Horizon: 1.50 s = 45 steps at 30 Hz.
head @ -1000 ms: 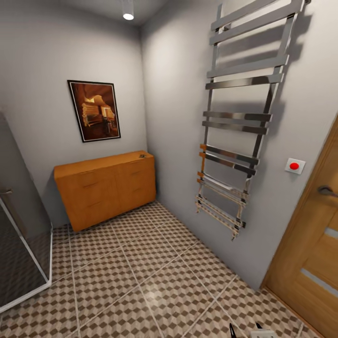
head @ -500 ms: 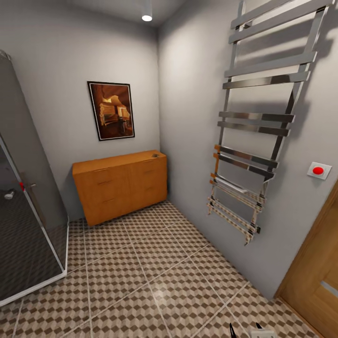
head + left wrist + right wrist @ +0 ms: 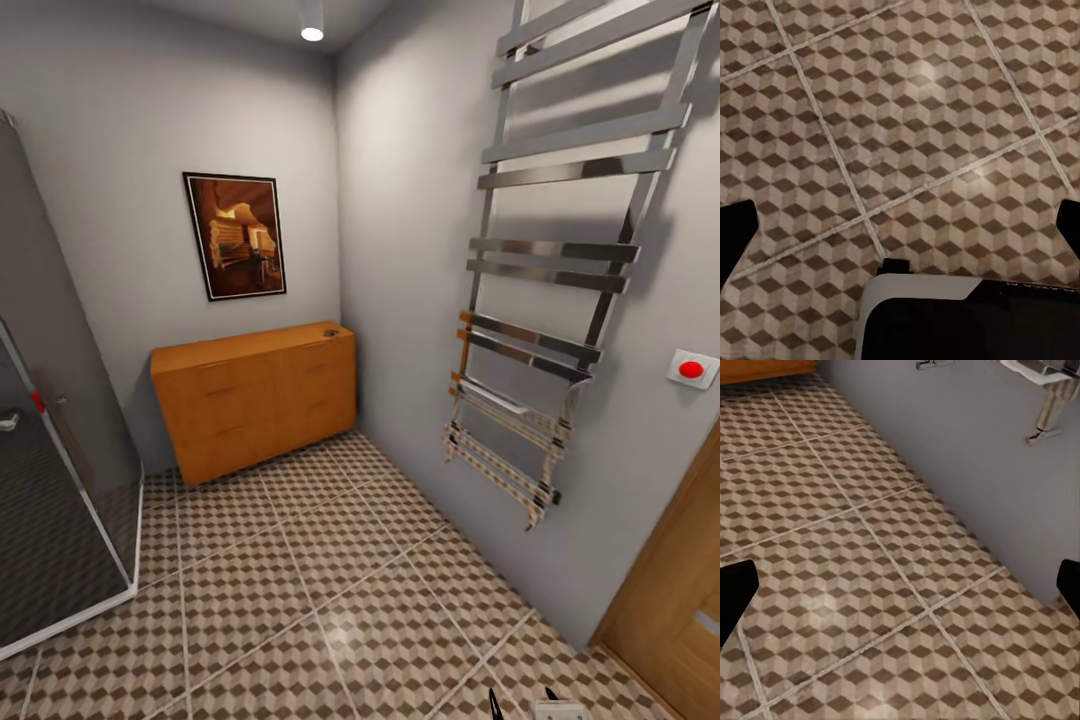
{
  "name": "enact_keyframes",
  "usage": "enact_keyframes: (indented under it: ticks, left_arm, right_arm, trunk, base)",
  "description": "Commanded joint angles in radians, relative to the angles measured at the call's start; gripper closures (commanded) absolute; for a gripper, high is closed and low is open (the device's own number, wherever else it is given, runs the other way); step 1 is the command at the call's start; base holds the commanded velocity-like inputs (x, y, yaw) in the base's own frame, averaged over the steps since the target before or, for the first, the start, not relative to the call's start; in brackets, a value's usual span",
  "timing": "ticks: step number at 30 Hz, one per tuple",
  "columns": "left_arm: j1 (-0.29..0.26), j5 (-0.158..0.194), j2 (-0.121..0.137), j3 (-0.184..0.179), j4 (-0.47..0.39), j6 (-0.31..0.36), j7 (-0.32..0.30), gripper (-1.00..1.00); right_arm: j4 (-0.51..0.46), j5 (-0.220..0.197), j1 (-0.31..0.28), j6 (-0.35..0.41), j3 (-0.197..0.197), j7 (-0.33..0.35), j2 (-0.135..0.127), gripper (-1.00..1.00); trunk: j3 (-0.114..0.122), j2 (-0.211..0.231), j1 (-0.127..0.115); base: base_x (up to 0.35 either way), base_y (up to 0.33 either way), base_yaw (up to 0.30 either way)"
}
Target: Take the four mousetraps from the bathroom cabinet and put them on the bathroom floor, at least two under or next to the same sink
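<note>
Ahead, the cabinet (image 3: pixel 255 395) stood against the far wall, its right end in the room's corner, drawer fronts closed; a small dark item (image 3: pixel 329 330) lay on its top near the right end, too small to identify as a mousetrap; the bathroom floor (image 3: pixel 330 600) of cube-patterned tiles ran from the cabinet's base toward the robot; a framed picture (image 3: pixel 235 235) hung above the cabinet; a chrome towel rail (image 3: pixel 545 270) was mounted on the right-hand wall, with a red button (image 3: pixel 691 369) and a wooden door (image 3: pixel 675 600) past it; a glass shower enclosure (image 3: pixel 50 500) stood along the floor's left edge; the left gripper (image 3: pixel 900 229) hung above bare tiles with its fingers (image 3: pixel 735 232) spread wide apart; the right gripper (image 3: pixel 900 592) likewise stood apart over the floor beside the grey wall, its fingers (image 3: pixel 733 596) holding nothing.
</note>
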Motion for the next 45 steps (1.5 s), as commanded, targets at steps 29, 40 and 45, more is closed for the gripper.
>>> enact_keyframes:
  ticks: [29,40,45]
  left_arm:
    - [-0.001,0.002,0.000,-0.009,0.000,-0.002,0.005,-1.00]
    - [-0.001,0.002,0.000,-0.009,0.000,-0.002,0.005,-1.00]
    - [-0.001,0.002,0.000,-0.009,0.000,-0.002,0.005,-1.00]
  right_arm:
    - [0.001,0.001,-0.001,-0.002,0.006,-0.008,0.000,-1.00]
    - [0.001,0.001,-0.001,-0.002,0.006,-0.008,0.000,-1.00]
    - [0.000,0.001,-0.001,-0.002,0.006,-0.008,0.000,-1.00]
  trunk:
    - [-0.002,-0.002,0.001]
    - [-0.002,-0.002,0.001]
    - [-0.002,-0.002,0.001]
  base:
    - [0.326,0.000,0.118]
    - [0.331,0.000,0.001]
    - [0.331,0.000,0.000]
